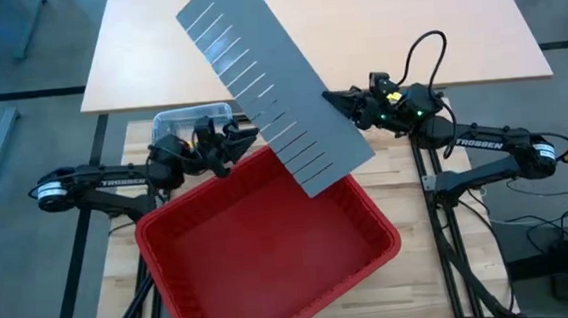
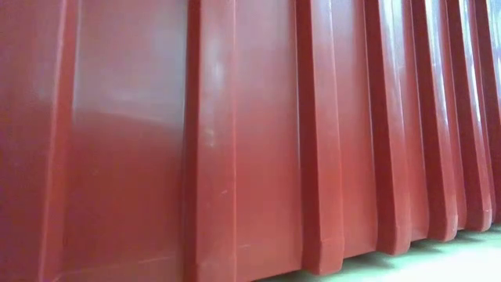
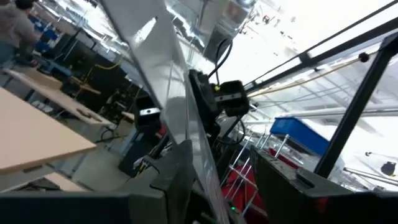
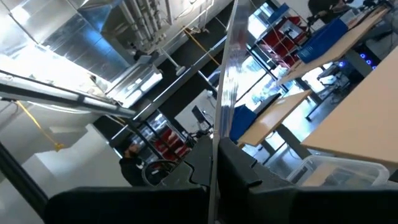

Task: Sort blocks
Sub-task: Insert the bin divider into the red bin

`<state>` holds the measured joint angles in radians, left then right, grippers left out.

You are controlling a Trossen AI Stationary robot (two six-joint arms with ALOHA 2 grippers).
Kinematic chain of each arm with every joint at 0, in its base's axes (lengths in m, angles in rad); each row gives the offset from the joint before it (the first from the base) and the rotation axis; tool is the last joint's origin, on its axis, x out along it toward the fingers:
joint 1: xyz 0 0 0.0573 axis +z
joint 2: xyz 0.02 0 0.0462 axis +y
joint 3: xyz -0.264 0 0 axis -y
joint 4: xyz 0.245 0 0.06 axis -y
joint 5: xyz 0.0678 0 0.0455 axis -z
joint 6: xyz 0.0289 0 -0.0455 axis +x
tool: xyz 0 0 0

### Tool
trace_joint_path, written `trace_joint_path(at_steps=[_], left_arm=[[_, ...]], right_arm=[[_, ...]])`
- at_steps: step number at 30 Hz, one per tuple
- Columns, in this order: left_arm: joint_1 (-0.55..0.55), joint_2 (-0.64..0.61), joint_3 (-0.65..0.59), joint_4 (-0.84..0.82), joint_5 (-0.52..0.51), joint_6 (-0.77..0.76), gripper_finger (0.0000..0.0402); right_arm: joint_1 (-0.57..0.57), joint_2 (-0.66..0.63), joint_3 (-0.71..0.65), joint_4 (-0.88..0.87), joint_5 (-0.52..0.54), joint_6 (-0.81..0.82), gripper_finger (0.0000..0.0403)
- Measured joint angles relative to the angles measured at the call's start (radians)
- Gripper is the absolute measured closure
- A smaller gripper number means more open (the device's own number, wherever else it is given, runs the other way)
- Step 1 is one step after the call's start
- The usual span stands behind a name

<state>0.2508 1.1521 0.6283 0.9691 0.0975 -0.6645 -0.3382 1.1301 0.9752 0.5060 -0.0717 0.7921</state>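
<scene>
Right gripper (image 1: pixel 332 99) first: my two fingers there are pinched together on the thin edge of the long grey slotted divider panel (image 1: pixel 258 71). The right wrist view shows it best, the sheet edge-on with a dark finger pressed to each face. Over on the other side, my left gripper (image 1: pixel 231 143) sits at the panel's opposite edge. In the left wrist view those fingers stand apart: the sheet runs between them, close against one finger, with a clear gap to the other.

From above, the panel hangs tilted in the air between my arms. Its lower end is over the far corner of the big red plastic bin (image 1: pixel 270 245), and its upper end reaches over the pale wooden tabletop (image 1: pixel 146 48). A small clear plastic tub (image 1: pixel 186 118) sits just behind my left gripper.

The low view gives me nothing but the bin's ribbed red wall, filling the frame. Only the high view shows the bin's inside.

As for the blocks, I can't make one out in any view, so I can't tell where they are or what they look like.
</scene>
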Motion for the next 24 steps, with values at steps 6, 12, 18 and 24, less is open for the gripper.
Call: trace_joint_path(at_steps=[6, 12, 18, 24], left_arm=[[0.003, 0.072, 0.041, 0.117, 0.002, 0.000, 0.0270], [0.003, 0.115, 0.066, 0.119, 0.017, -0.012, 0.0270], [0.003, 0.092, 0.045, 0.113, 0.026, -0.023, 0.0262], [0.008, -0.017, -0.040, 0.101, 0.000, -0.010, 0.0255]], right_arm=[[0.001, 0.000, 0.000, 0.001, -0.007, 0.000, 0.0403], [0.001, 0.000, 0.000, -0.003, -0.014, 0.002, 0.0403], [0.000, 0.000, 0.000, -0.003, -0.016, 0.000, 0.0403], [0.000, -0.002, 0.000, 0.001, -0.015, 0.002, 0.0403]])
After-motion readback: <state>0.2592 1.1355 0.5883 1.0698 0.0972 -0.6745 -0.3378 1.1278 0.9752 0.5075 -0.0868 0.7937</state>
